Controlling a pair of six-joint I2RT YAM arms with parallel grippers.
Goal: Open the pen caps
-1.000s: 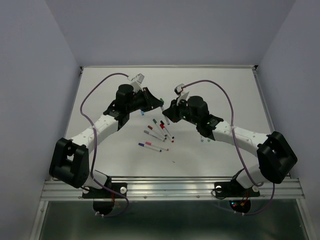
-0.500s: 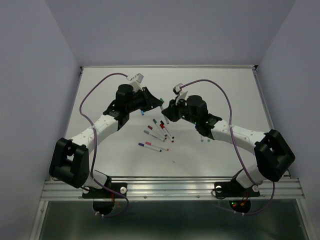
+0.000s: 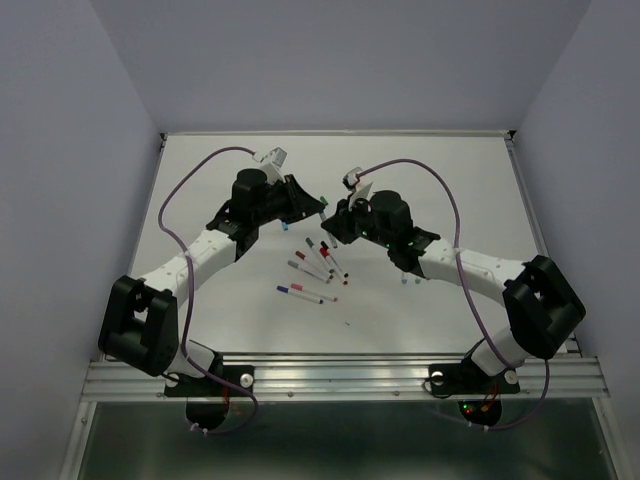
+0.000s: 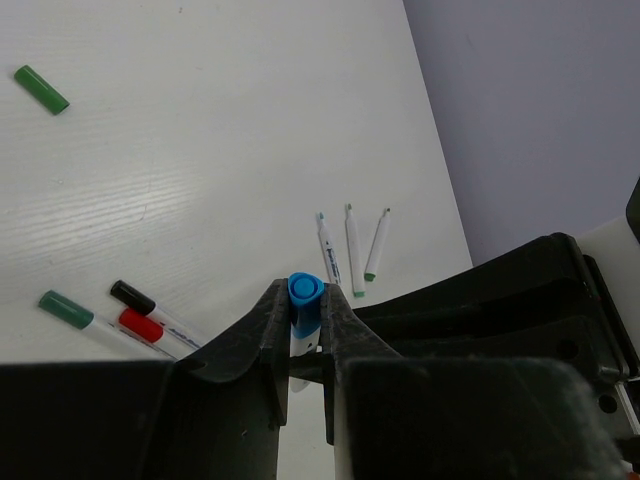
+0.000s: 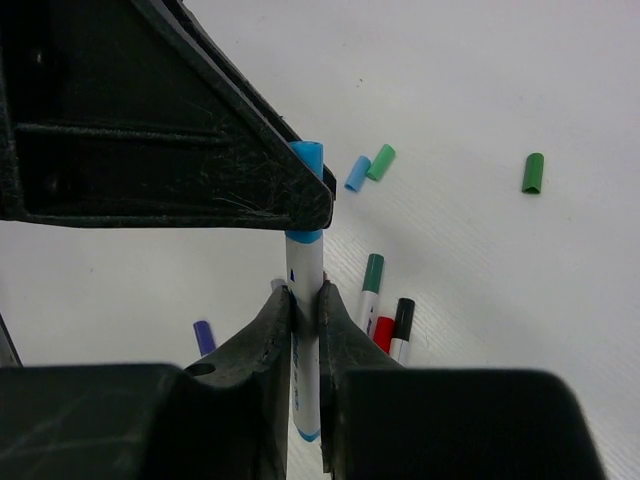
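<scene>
Firstly, step in hand: the blue cap (image 4: 305, 290) was being pulled off one pen (image 5: 305, 270), which was held up off the table (image 4: 200, 120) between the two arms.
Left gripper (image 4: 304, 305): pinched narrow on the blue cap, whose end poked out past the fingertips.
Right gripper (image 5: 305, 300): clamped on the pen's white barrel, just below the cap.
Doing it well: the pull would best run straight along the barrel, with the two hands drawn apart and no bending (a sideways tug could let the smooth barrel slide through the fingers). Both grips should hold firm until the cap came free.
Loose caps on the table: three, a light-blue cap (image 5: 357, 173) touching a teal-green cap (image 5: 380, 162), and a green cap (image 5: 533, 172) well apart from them.
Bare pens (image 4: 353, 250): three, lying side by side.
Capped pens nearby: three counted, a teal one (image 5: 372, 272), a black one (image 5: 403, 315) and a red one (image 5: 383, 330). A purple end (image 5: 204, 337) lay near them, and the overhead view was too small for a firmer total.
</scene>
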